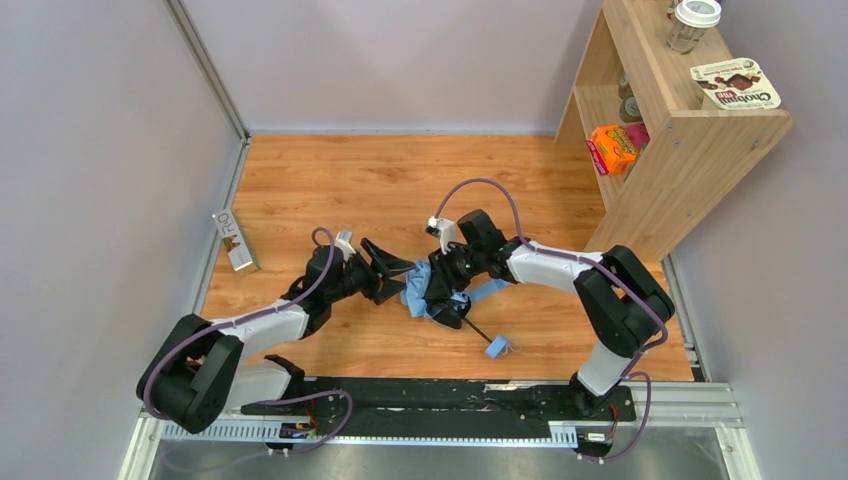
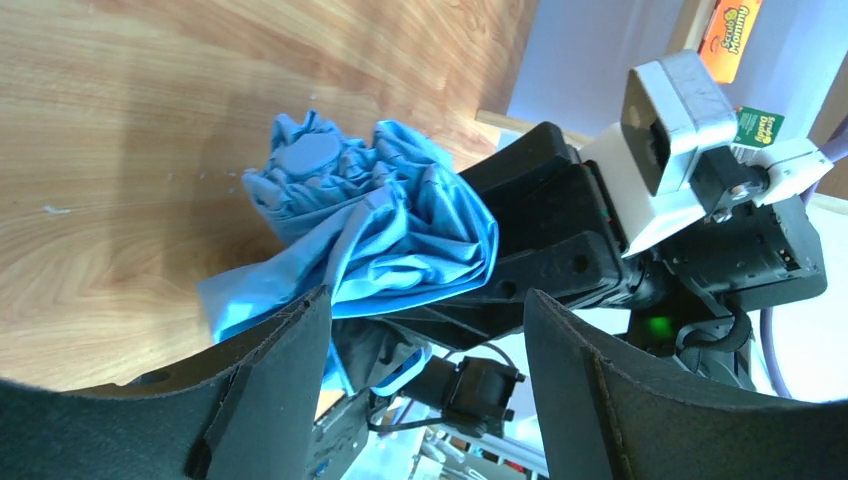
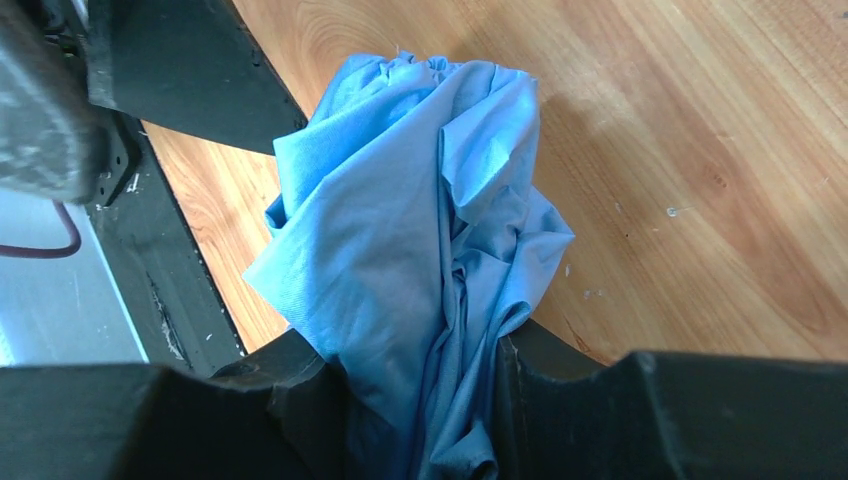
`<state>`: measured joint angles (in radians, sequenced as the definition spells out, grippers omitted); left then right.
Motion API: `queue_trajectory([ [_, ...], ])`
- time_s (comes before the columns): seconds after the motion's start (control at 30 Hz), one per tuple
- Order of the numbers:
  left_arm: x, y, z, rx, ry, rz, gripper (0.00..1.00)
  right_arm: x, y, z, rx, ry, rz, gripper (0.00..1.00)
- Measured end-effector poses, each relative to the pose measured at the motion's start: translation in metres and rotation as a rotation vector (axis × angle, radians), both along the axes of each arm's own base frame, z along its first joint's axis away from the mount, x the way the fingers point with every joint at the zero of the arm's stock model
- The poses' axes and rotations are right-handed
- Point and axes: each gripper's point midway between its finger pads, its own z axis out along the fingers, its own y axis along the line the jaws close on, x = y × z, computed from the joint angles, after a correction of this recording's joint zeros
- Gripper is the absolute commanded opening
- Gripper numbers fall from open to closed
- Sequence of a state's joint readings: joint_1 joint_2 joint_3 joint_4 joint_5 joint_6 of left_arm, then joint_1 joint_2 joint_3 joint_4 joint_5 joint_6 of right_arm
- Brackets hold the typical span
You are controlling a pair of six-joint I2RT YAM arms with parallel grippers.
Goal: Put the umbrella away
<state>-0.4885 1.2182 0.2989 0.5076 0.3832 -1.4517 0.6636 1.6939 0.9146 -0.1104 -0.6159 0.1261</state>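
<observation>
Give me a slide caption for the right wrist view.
Right gripper shut on the bunched sky-blue umbrella canopy over the wooden table.

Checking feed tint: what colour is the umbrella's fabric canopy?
Sky-blue; the crumpled fabric canopy shows best in right wrist view.

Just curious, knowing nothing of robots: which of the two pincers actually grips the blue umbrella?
The right pincer: it pinches the umbrella between its fingers. The left pincer stands open, empty.
</observation>
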Motion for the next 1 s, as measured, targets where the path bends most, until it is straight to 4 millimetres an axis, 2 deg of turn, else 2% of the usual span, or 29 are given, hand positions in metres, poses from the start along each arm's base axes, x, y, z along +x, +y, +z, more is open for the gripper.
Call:
queue_trajectory([
  [0.13,0.005,-0.005,0.009,-0.011,-0.002,-0.007,0.77,0.000,0.002,-0.001,-0.036,-0.017,-0.009,0.00],
  [0.4,0.010,-0.018,-0.006,-0.008,0.086,-0.027,0.77,0.002,0.001,-0.003,-0.109,-0.061,-0.016,0.00],
  [0.67,0.011,-0.025,-0.003,-0.002,0.092,-0.045,0.78,0.011,-0.010,-0.001,-0.206,-0.140,-0.049,0.00],
  [0.83,0.007,-0.024,0.020,-0.013,0.039,-0.054,0.78,0.022,-0.020,0.014,-0.251,-0.207,-0.087,0.00],
  [1.0,0.016,-0.032,0.023,-0.025,0.044,-0.064,0.78,0.026,-0.018,0.034,-0.240,-0.251,-0.094,0.00],
])
